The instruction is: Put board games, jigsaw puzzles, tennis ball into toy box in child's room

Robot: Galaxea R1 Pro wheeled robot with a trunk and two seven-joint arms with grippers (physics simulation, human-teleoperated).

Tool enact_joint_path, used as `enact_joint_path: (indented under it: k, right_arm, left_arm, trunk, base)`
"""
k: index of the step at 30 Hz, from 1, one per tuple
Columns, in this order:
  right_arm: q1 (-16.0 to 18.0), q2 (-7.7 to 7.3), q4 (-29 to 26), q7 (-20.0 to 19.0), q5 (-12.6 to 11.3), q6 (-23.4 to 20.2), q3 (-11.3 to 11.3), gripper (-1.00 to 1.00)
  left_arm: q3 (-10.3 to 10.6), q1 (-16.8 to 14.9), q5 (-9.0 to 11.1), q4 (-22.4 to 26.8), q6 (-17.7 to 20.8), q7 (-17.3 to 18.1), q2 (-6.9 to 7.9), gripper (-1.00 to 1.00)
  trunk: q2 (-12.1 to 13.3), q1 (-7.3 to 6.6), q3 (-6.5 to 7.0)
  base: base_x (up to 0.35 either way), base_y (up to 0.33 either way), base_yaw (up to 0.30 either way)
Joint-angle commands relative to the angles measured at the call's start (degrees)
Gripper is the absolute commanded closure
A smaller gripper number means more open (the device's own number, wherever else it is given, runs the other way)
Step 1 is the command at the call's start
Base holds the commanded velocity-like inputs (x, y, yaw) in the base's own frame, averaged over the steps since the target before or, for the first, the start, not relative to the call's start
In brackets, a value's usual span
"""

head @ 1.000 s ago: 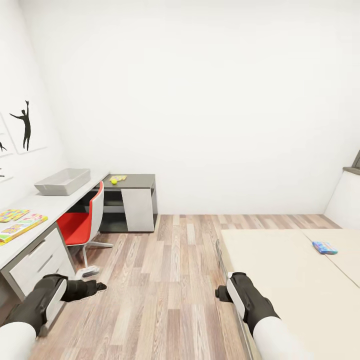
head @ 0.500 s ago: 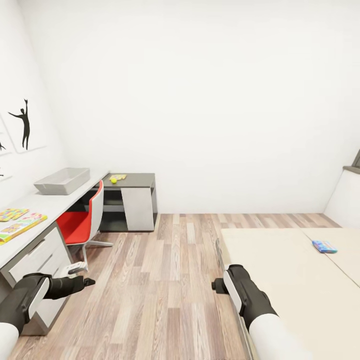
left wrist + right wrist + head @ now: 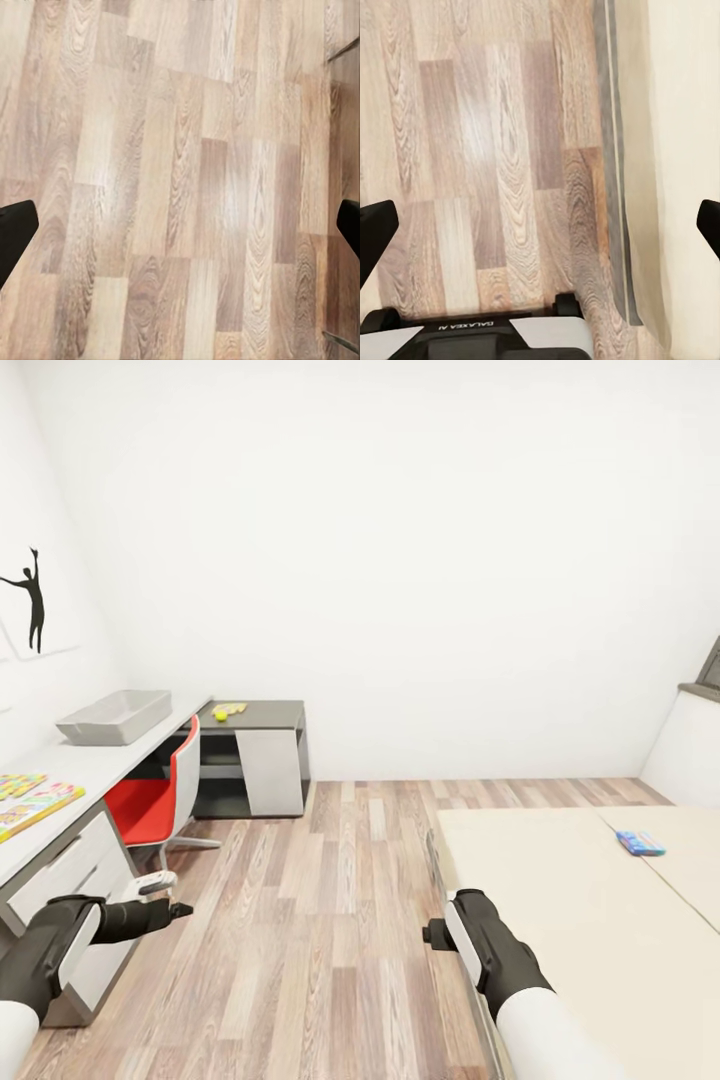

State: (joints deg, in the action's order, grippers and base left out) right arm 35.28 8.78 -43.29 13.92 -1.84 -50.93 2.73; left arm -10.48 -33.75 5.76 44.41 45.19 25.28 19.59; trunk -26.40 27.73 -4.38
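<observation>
One toy box point(image 3: 112, 717), one tennis ball point(image 3: 220, 715), two jigsaw puzzles point(image 3: 28, 797), two board games point(image 3: 640, 844); both grippers point(image 3: 180, 232) point(image 3: 540, 225) spread, empty.

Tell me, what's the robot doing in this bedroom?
It's tidying up toys but hasn't picked anything up. Both grippers, left and right, are open and empty over the wood floor. The grey toy box sits on the long table with bright puzzles and a tennis ball. A blue board game lies on the bed.
</observation>
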Motion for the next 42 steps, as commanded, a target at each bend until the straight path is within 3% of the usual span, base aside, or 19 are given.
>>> enact_joint_path:
  k: [1,20,34,42]
  right_arm:
    - [0.0,0.05,-0.1,0.3,-0.2,-0.2,0.2,-1.0]
    - [0.0,-0.09,-0.3,0.6,-0.1,0.4,-0.5,-1.0]
    - [0.0,0.16,-0.3,0.7,-0.1,0.5,-0.7,-1.0]
    - [0.0,0.2,-0.3,0.7,-0.1,0.6,-0.8,-1.0]
  left_arm:
    - [-0.1,-0.1,0.6,0.2,0.5,-0.1,-0.01,-1.0]
    - [0.0,0.0,0.5,0.8,0.8,-0.1,-1.43,-1.0]
    - [0.0,0.0,0.4,0.8,0.8,-0.2,-3.84,-1.0]
    - [0.1,0.0,0.3,0.8,0.9,-0.2,-4.18,-1.0]
  trunk:
    - [-0.1,0.03,-0.22]
    - [-0.1,0.03,-0.53]
    - [-0.1,0.03,-0.53]
    - [-0.1,0.03,-0.53]
  base:
    - [0.0,0.0,-0.028]
    - [0.0,0.0,-0.004]
    - [0.0,0.0,0.0]
    - [0.0,-0.043,0.0]
